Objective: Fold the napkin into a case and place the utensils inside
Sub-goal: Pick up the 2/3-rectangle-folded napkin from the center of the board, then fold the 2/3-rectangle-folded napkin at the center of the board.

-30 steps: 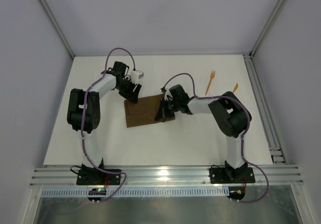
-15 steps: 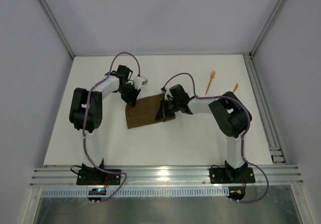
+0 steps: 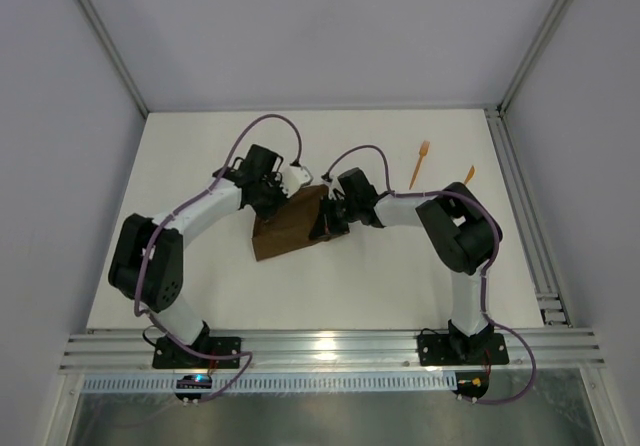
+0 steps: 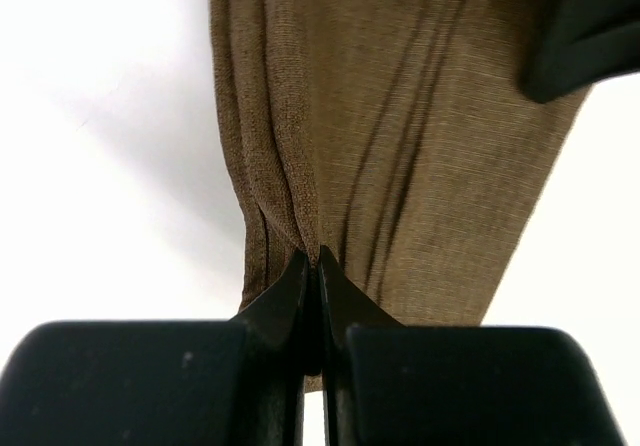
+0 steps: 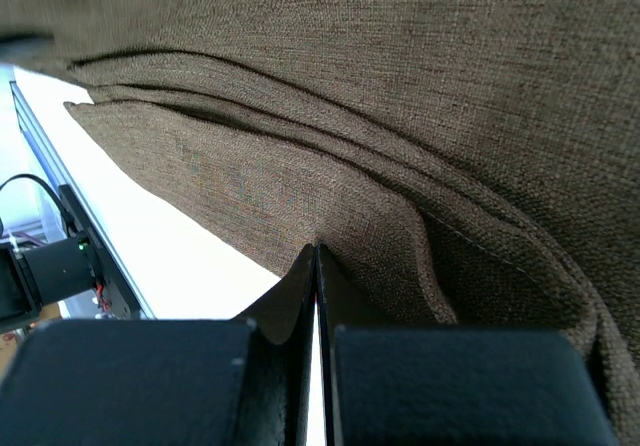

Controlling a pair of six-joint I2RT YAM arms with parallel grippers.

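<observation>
The dark brown napkin (image 3: pixel 288 228) lies mid-table, its far left part raised off the surface. My left gripper (image 3: pixel 277 202) is shut on a bunched edge of the napkin (image 4: pixel 400 116), with folds running into the closed tips (image 4: pixel 313 258). My right gripper (image 3: pixel 328 222) is shut on the napkin's near edge, the cloth (image 5: pixel 400 96) filling most of that wrist view above the closed jaws (image 5: pixel 316 251). The utensils lie at the far right: an orange fork (image 3: pixel 419 164) and a plain orange piece (image 3: pixel 469 175), both apart from the grippers.
A black finger of the right gripper (image 4: pixel 590 26) shows at the top right of the left wrist view. Aluminium rails (image 3: pixel 530 216) border the table's right side and the near edge (image 3: pixel 330 349). Grey walls enclose the workspace.
My left gripper went from open to shut on the napkin's far left edge and carried it rightward, raising the cloth. The right gripper stayed shut in place.
</observation>
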